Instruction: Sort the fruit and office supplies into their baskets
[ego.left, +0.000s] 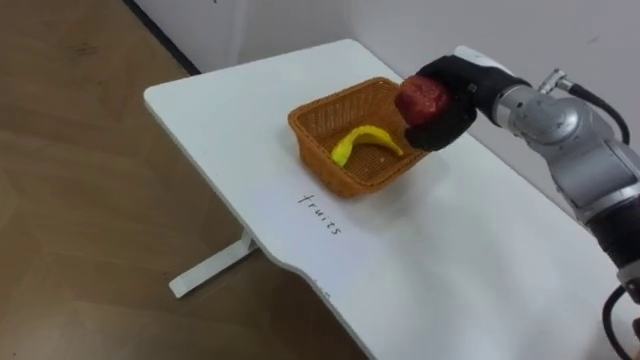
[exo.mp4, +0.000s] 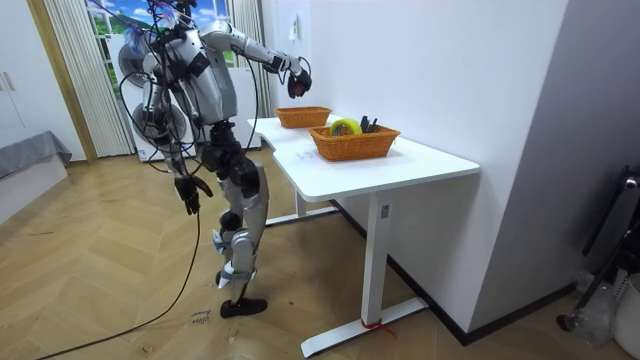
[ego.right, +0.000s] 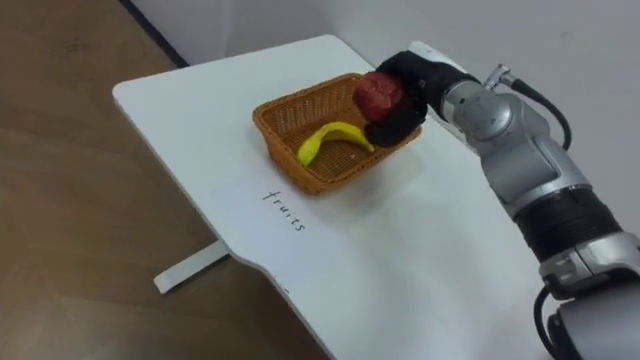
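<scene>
Wicker basket (ego.left: 330, 170), orange-brown, sat on the white table (ego.left: 450, 260) toward its far end. One yellow banana (ego.left: 365, 140) lay curved inside it. My right hand (ego.left: 452, 112) reached in from the right and was held over the basket's right-hand rim. Its fingers and thumb were wrapped round a red fruit (ego.left: 422, 97). The fruit was off the table and not in the basket: it was above the rim, near the banana's tip. Beyond round and red, I could not tell what kind of fruit it was. A handwritten label (ego.left: 322, 213) lay on the table just in front of the basket.

Room view: I stood upright on the wood floor (exo.mp4: 120, 290) beside the table, right arm stretched out over the far basket. A second basket (exo.mp4: 355, 147) sat on the same table nearer the room camera, apart from the first. It held a yellow-green object (exo.mp4: 345, 126) and some dark items (exo.mp4: 368, 123) too small to identify. My left hand (exo.mp4: 188, 193) hung by my thigh, away from the table; it was open.
</scene>
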